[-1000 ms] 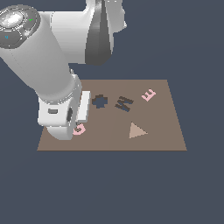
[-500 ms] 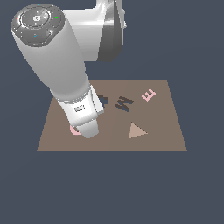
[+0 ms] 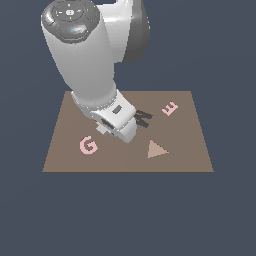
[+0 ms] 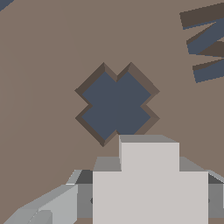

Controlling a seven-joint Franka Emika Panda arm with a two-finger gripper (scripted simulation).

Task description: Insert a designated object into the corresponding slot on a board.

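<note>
Above the flat brown board, the gripper held the light-grey cross-shaped piece clamped, just beside the dark cross-shaped slot; insertion remained undone, alignment and lowering left.

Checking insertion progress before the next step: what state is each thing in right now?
grey piece: held at the gripper, above the board, not yet in the slot.
slot: empty, uncovered.
W-shaped cutout: empty.
gripper: shut on the grey piece.
board: flat; G, E and triangle seated on it.
</note>
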